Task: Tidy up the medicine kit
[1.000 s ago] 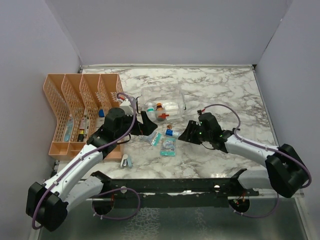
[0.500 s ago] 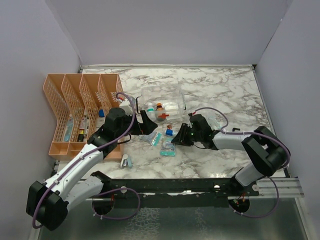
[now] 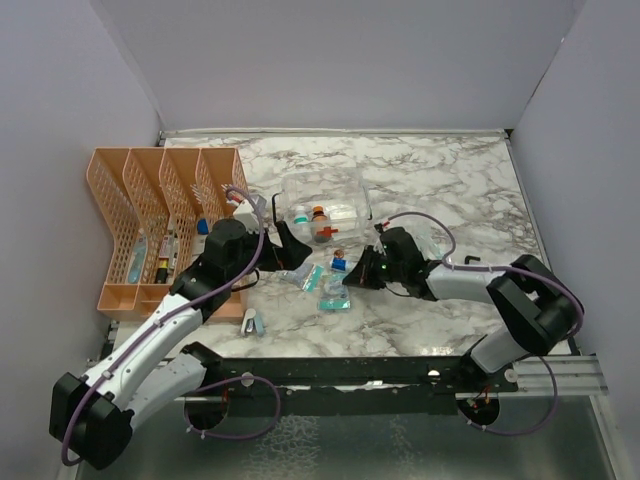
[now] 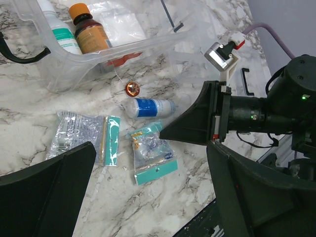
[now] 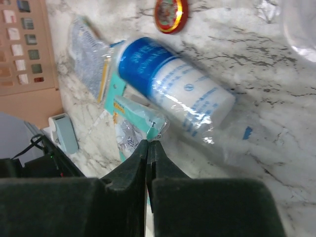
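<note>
The medicine kit (image 3: 322,203) is a clear open box (image 4: 148,47) holding a white bottle (image 4: 59,32) and a brown bottle (image 4: 89,32). In front of it lie a blue-and-white roll (image 5: 173,84), a small round tin (image 4: 132,89), a silver-and-teal packet (image 4: 86,136) and a clear teal-edged packet (image 4: 150,158). My right gripper (image 5: 148,143) is low over the table, shut on a corner of the teal-edged packet (image 5: 129,129). My left gripper (image 4: 150,165) hovers open above the packets, holding nothing.
An orange lattice organizer (image 3: 160,225) with small items in it stands at the left. A small grey-white object (image 3: 250,321) lies near the front edge. The right arm (image 3: 470,285) stretches across the table's right half.
The right arm reached left to the teal-edged packet and its jaws closed on the packet's corner. The left arm barely shifted and stayed open.
</note>
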{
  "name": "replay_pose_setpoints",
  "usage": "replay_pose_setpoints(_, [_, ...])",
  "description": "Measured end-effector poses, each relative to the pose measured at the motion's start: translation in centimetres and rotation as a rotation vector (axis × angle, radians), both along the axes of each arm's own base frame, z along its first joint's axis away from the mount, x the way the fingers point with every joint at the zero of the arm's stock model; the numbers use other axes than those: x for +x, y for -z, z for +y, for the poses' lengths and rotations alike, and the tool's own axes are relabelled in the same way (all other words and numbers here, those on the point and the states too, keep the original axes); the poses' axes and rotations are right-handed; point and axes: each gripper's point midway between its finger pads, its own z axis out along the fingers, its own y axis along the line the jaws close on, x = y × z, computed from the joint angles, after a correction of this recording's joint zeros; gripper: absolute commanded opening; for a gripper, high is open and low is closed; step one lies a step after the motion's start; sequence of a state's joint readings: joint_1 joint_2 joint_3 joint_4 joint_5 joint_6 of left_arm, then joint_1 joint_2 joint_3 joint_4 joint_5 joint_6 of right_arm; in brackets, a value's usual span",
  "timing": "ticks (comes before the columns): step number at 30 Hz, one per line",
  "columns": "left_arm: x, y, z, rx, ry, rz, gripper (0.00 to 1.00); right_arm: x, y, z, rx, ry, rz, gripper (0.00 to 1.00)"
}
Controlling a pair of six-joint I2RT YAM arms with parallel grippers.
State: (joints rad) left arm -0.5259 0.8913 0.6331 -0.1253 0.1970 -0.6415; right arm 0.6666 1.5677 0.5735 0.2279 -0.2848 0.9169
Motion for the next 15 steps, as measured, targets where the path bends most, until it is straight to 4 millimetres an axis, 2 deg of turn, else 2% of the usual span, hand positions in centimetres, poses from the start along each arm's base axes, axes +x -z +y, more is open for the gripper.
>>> replay_pose_setpoints(4, [-0.3, -0.7, 0.3, -0.017, -0.005, -0.027, 0.99, -0.1, -2.8, 0.2, 0.032, -0.049, -0.084, 0.01])
replay_pose_setpoints(8, [-0.7, -1.6, 0.1, -0.051, 0.005, -0.053, 0.99, -0.2, -6.9, 0.6, 0.088, -0.111, -0.216, 0.01])
replay_pose_setpoints(15, [-2.0, -4.3, -1.3, -0.149, 0.112, -0.139, 0.98, -0.4, -13.9, 0.8, 0.180, -0.174, -0.422, 0.01])
